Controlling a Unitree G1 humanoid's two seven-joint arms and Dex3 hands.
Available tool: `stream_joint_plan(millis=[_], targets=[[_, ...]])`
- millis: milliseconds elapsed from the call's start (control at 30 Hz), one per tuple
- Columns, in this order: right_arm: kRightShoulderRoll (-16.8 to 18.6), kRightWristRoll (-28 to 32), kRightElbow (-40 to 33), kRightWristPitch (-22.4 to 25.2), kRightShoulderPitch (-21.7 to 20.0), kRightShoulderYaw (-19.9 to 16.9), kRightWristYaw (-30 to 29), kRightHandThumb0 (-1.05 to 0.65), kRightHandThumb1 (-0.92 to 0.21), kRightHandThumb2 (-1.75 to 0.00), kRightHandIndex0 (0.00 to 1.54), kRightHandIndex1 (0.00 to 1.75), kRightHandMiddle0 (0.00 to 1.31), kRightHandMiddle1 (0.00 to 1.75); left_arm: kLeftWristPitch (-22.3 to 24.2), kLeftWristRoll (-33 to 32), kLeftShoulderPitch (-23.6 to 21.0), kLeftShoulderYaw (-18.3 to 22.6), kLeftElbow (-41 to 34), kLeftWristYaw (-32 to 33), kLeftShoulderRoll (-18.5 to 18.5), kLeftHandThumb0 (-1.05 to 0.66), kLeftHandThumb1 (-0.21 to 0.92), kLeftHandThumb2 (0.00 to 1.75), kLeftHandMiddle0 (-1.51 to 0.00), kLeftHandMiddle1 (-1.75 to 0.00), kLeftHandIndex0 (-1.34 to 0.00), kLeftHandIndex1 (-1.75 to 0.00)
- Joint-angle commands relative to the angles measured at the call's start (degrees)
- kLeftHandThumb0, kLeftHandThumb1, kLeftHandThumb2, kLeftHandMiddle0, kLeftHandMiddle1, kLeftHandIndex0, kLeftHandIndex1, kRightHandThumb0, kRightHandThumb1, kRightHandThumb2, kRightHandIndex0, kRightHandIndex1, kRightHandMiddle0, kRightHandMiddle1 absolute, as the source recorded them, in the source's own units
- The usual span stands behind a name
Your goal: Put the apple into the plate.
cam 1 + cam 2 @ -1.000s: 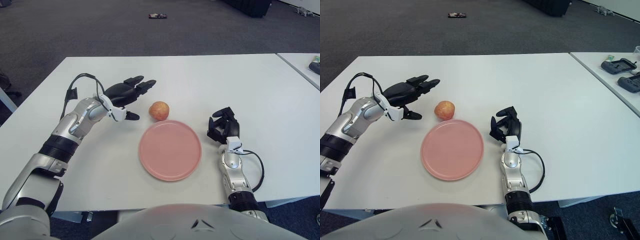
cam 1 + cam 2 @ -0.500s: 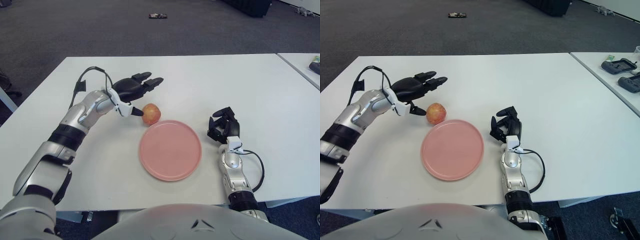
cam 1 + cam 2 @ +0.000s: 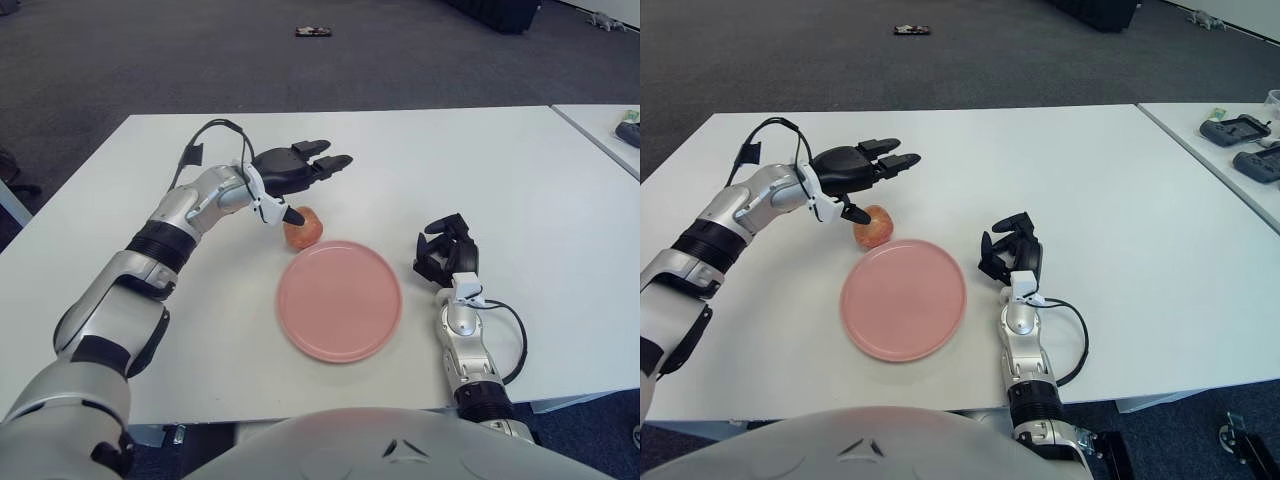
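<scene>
Apple point(image 3: 303, 229) lies just below my left hand point(image 3: 290, 172), whose fingers point(image 3: 322, 163) are spread, grasping nothing; plate point(image 3: 340, 300) sits lower right. Right hand point(image 3: 446, 251) idles right of plate.

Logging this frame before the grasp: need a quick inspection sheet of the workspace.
Surface: white table, level.
Job's things: apple on the table just beyond the far-left rim of the pink plate; plate holds nothing.
Clutter: nothing seen on this table.
Robot hands: left robot hand over the apple, fingers spread, thumb tip at its top, no grasp. Right robot hand right of the plate, fingers curled, holding nothing.
Cables: black loop at the left wrist; black cable along the right forearm.
Surroundings: grey carpet, small dark object on the floor, second table with devices at right.
</scene>
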Motion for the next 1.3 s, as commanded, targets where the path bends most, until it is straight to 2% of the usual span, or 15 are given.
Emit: stream_joint_plan(millis=[0,367,667,867,1067,1267], targets=[[0.2,-1.1,-0.8,-0.6,0.3,0.3,-0.9,-0.41,-0.56,-1.02,0.64,1.66,0.42,1.75,-1.1,2.3,-3.6,-1.8,3.5,1.3,-0.4,-0.91,0.48,0.88,-0.01,-0.04,0.00,0.00],[0.8,-1.9,-2.8,0.4,1.6,0.6,-2.0,-0.40,-0.59,-0.98,0.65,1.65,0.40,1.75,-1.6,5.7,-8.6,-6.5,9.5,-0.7,-2.5,-0.87,0.48,0.89,0.00,-0.08,0.00,0.00],[0.9,-2.5,-3.3,0.2,2.0,0.6,-2.7,-0.40,-0.59,-0.97,0.65,1.65,0.40,1.75,-2.2,6.8,-10.3,-9.8,11.1,-4.2,-3.5,-0.84,0.45,0.93,0.00,-0.01,0.00,0.00],[0.8,-3.0,-3.6,0.5,2.2,0.8,-3.2,-0.40,-0.59,-0.98,0.66,1.66,0.40,1.75,-2.6,6.4,-10.2,-10.4,11.1,-5.6,-3.6,-0.83,0.46,0.91,-0.01,0.00,0.00,0.00],[0.9,-3.1,-4.2,0.8,2.6,0.9,-3.2,-0.40,-0.59,-0.98,0.66,1.67,0.40,1.75,-2.4,5.6,-9.9,-10.5,10.5,-8.4,-3.5,-0.76,0.36,1.01,0.00,-0.06,0.00,-0.07],[0.9,-2.7,-4.7,1.6,2.9,1.0,-3.0,-0.40,-0.59,-0.98,0.66,1.66,0.40,1.75,-1.9,5.0,-9.4,-10.4,9.7,-11.0,-3.3,-0.75,0.35,1.02,0.00,-0.10,0.00,-0.11]])
